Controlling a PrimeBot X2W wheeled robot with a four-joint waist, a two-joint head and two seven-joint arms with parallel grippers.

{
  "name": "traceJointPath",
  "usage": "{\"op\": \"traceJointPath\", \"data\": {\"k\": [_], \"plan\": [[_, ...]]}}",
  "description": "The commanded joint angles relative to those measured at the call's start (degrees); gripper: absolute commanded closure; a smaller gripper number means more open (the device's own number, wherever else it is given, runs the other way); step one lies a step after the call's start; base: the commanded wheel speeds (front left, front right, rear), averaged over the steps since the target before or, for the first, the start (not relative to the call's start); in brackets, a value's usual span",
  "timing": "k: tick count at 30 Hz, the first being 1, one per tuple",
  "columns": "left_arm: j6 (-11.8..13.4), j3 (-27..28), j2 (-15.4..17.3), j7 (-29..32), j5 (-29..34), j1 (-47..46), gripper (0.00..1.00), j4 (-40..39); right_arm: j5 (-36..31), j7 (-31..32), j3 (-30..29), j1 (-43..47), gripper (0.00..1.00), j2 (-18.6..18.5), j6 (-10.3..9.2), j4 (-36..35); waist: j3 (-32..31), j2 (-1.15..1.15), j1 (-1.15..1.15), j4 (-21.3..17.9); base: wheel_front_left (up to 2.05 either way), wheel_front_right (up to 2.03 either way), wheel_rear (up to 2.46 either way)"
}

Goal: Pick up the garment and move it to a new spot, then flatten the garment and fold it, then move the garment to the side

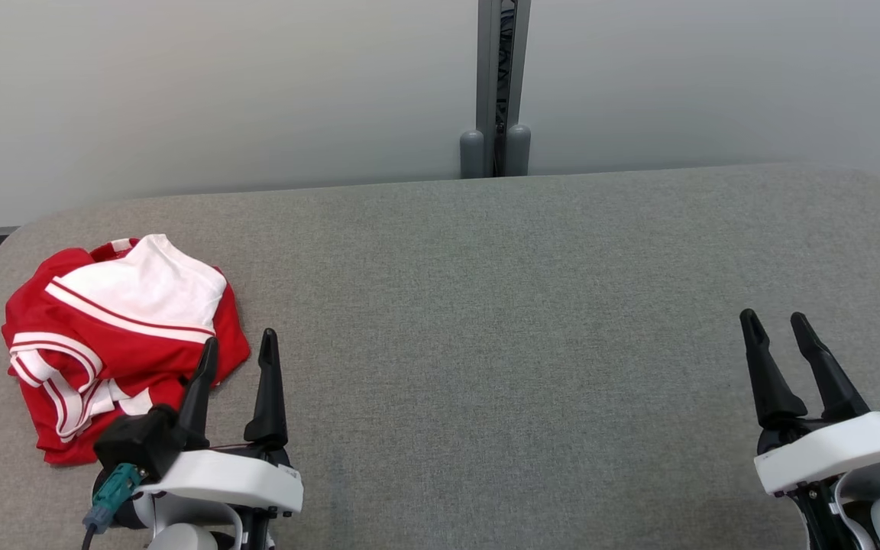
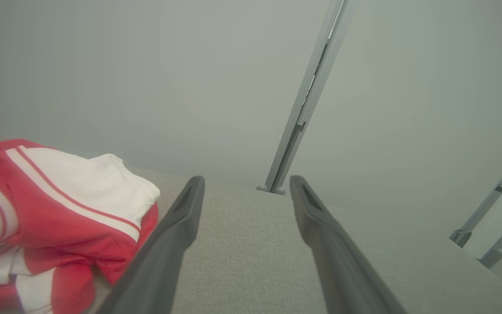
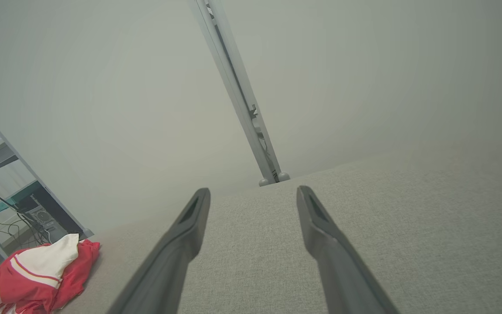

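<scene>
Left claw (image 1: 240, 338) sits nearest, fingers spread wide and gripping nothing. Right claw (image 1: 774, 315), just as wide and empty, is well apart at the near right. The garment (image 1: 104, 321), a crumpled red-and-white jersey, lies heaped at the near left of the counter (image 1: 486, 305), just left of the left claw's outer finger and reaching a little farther out, its bulk running near to far. I'd say the left arm is plainly closer. Grey fabric covers the counter; pale wall panels and a grey post (image 1: 497, 84) stand behind.
</scene>
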Motion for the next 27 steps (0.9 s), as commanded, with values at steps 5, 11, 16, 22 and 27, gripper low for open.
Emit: {"op": "traceJointPath", "data": {"k": [5, 11, 16, 22, 27], "plan": [[0.7, 0.1, 0.2, -0.5, 3.6, -1.9, 0.0, 0.0, -3.8, -1.9, 1.1, -0.3, 0.0, -0.9, 0.12, -0.8, 0.0, 0.0, 0.0, 0.0, 0.0, 0.0, 0.0], [1.3, 0.2, 0.3, -0.6, 6.6, -2.2, 0.0, 0.4, -6.9, -3.4, 2.1, -0.2, 0.0, -1.3, 0.12, -1.1, 0.1, 0.0, 0.0, 0.0, 0.0, 0.0, 0.0], [1.6, 0.1, 0.3, -0.8, 8.5, -2.5, 0.0, 0.7, -8.7, -4.4, 2.2, 0.0, 0.0, -1.3, 0.13, -1.1, 0.0, 0.0, 0.0, -0.1, 0.0, 0.0, 0.0], [1.9, 0.2, 0.3, -1.1, 10.9, -2.8, 0.0, 1.1, -11.1, -5.6, 2.9, 0.3, 0.0, -1.4, 0.13, -1.2, 0.0, 0.0, 0.0, 0.0, 0.0, 0.0, 0.0], [2.4, 0.0, 0.3, -1.2, 12.9, -2.8, 0.0, 1.1, -12.7, -6.6, 3.5, 0.7, 0.0, -1.5, 0.13, -1.3, 0.0, 0.0, 0.0, 0.0, 0.0, 0.0, 0.0]]}}
